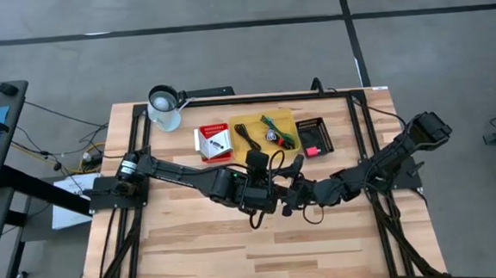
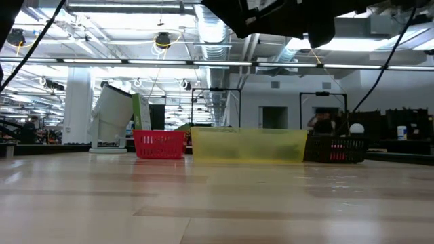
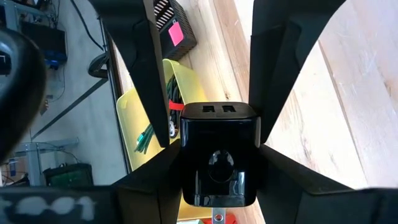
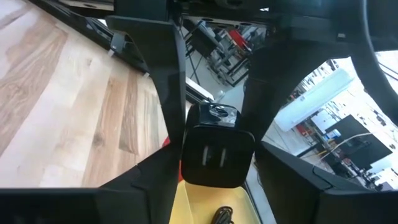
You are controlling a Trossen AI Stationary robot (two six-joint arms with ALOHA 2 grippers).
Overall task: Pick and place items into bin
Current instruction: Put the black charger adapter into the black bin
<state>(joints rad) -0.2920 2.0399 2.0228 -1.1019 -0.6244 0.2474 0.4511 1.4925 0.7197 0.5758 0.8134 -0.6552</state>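
A: Table (image 1: 263, 250), pale wood planks. Landmark is the yellow bin (image 1: 260, 130) at the far edge. Both arms meet above the boards just in front of it.

B: Bins flanking it?

A: Red basket (image 1: 214, 142) touching its left side, white packet with black print inside. Black basket (image 1: 313, 135) on its right, a pink piece (image 1: 313, 151) at the near end. A white jug (image 1: 165, 109) stands upright beyond the red basket.

B: Left pincer?

A: Left pincer (image 3: 214, 112) is clamped on a black block (image 3: 219, 154); both dark fingers (image 3: 146, 74) press its sides. The block shows two small slots on the face toward the bin, a glossy face below.

B: Right pincer?

A: Right pincer (image 4: 214, 106) grips the same black block from the opposite side, fingers against its flanks, directly over the yellow bin's near rim.

B: Items in the bin?

A: A black cord (image 1: 248, 137), a green stick-like piece (image 1: 277, 129) and a small silvery piece (image 1: 273, 136), all lying inside the yellow bin.
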